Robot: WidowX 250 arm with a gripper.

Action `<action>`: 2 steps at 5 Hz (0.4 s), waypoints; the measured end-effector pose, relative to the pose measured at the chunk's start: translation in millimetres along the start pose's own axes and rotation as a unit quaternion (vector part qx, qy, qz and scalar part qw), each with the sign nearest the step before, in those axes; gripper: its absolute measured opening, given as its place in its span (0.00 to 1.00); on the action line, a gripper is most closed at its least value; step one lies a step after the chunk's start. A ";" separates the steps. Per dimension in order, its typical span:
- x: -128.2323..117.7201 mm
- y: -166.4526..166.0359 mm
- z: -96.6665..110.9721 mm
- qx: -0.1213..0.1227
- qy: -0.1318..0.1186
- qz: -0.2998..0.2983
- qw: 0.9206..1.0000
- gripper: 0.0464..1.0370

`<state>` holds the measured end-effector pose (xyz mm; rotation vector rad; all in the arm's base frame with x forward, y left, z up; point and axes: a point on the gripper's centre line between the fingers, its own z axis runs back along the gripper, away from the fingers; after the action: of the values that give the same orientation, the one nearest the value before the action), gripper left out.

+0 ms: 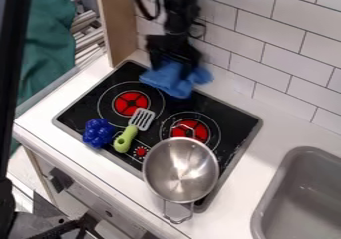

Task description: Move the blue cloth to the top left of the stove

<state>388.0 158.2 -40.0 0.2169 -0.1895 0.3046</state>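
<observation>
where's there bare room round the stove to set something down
Bare: the white counter between the black stove and grey sink. Crowded: the stove's near side, with a dark blue lumpy object, green-handled slotted spatula and round silver metal pot; its far side, where the black gripper meets the crumpled blue cloth.

A round stainless-steel pot with loop handles [180,171] stands upright near a slotted grey spatula with a light green handle [126,139]. Just beside that handle sits a bumpy dark blue object [98,133]. A grey sink [303,198] is set into the white countertop [236,183]. Behind are white rectangular wall tiles [269,63], a light wooden panel [116,21] and, farther left, dark green fabric [48,34].
</observation>
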 end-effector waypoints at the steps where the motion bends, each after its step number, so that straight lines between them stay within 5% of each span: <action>1: -1.7 22.0 -1.3 0.011 0.010 0.013 1.000 0.96; 2: -8.6 37.3 -2.0 0.030 0.027 0.006 0.999 0.96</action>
<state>368.5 191.0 -37.0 0.2677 -0.1291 0.3279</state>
